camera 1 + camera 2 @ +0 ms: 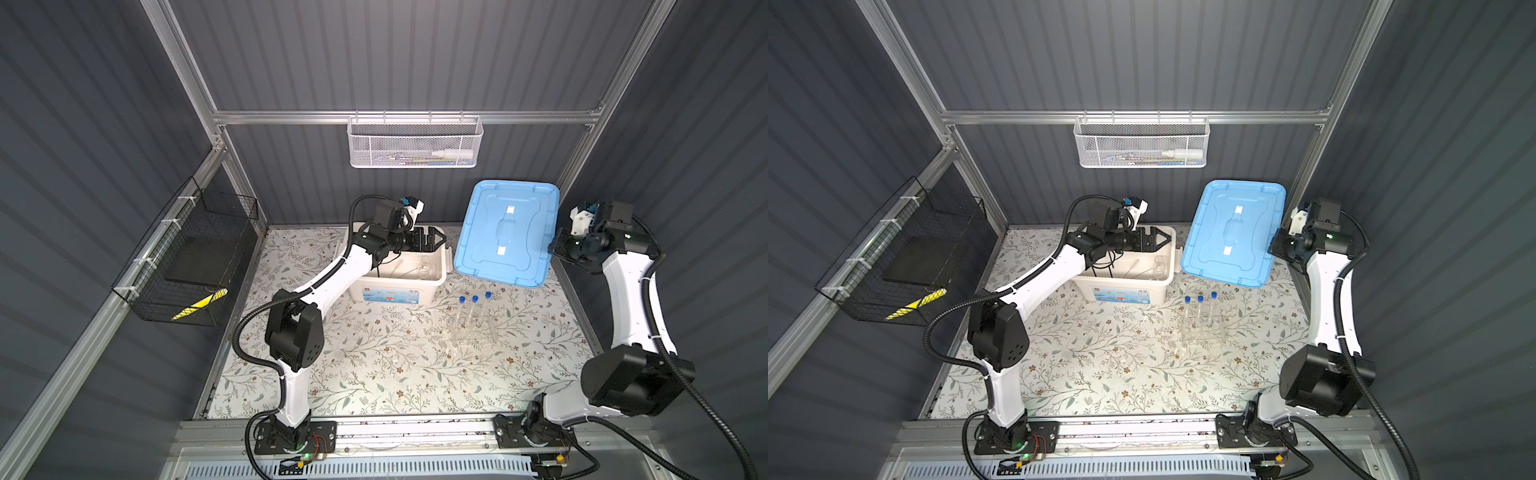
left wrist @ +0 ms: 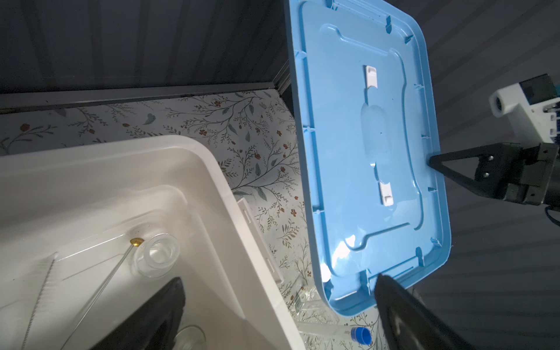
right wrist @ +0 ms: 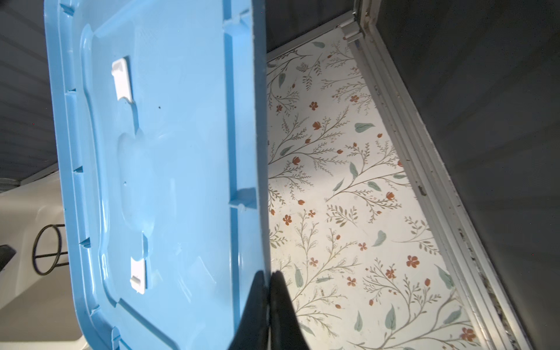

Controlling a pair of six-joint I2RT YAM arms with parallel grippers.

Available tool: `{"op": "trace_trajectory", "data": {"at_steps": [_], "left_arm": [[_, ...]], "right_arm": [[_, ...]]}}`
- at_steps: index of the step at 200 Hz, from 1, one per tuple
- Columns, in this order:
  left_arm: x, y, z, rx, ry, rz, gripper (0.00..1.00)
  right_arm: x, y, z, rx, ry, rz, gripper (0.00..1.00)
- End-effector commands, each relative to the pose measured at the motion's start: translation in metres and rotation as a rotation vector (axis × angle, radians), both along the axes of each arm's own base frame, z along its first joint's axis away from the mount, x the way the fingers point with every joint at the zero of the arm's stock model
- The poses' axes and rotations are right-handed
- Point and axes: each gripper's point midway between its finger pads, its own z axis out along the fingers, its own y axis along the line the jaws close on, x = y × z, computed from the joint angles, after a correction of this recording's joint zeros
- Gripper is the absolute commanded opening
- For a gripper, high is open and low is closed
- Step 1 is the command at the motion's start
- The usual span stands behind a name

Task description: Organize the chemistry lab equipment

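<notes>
Packing seems underway: right hand (image 3: 269, 274) clamped on the lid (image 1: 505, 232), tilted right of centre; left hand (image 1: 436, 242) open over the box (image 1: 395, 286). Next, probably, putting the lid on the box.

Box (image 1: 399, 286) at back centre of bench (image 1: 374, 374); tripod (image 3: 48, 250), beaker (image 2: 157, 256) and rod (image 2: 103, 285) inside. Left end effector (image 1: 441, 241) above the box. Lid (image 1: 507, 232) right of box, tilted, edge pinched by right end effector (image 1: 552, 247). Rack (image 1: 473, 332) with three upright tubes (image 1: 474, 309) stands before the lid.
</notes>
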Motion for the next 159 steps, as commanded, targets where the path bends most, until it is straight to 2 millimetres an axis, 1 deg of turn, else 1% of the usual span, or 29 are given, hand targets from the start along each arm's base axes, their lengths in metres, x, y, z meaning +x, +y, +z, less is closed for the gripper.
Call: {"op": "trace_trajectory", "data": {"at_steps": [1,20,33,63,96,127,145,159], "left_arm": [[-0.002,-0.014,0.016,-0.061,-0.013,-0.041,1.00],[-0.002,-0.020,0.016,-0.072,-0.004,-0.056,0.99],[-0.002,-0.022,0.014,-0.076,0.005,-0.063,0.99],[-0.003,-0.022,0.016,-0.089,0.008,-0.066,0.99],[-0.008,-0.021,0.013,-0.088,0.014,-0.077,0.98],[-0.012,-0.017,0.015,-0.096,0.007,-0.076,0.97],[-0.016,-0.016,0.021,-0.119,-0.001,-0.079,0.96],[-0.016,-0.015,0.025,-0.139,-0.007,-0.074,0.93]], "right_arm": [[0.001,0.019,0.021,0.072,-0.078,0.054,0.02],[0.004,0.027,0.019,0.096,-0.082,0.076,0.02],[0.007,0.036,0.016,0.107,-0.079,0.102,0.02],[0.016,0.059,0.013,0.120,-0.078,0.161,0.02],[0.027,0.080,0.000,0.126,-0.049,0.209,0.02],[0.034,0.088,-0.011,0.154,-0.038,0.218,0.02],[0.036,0.092,-0.015,0.167,-0.040,0.227,0.02],[0.037,0.096,-0.017,0.171,-0.042,0.238,0.02]]}}
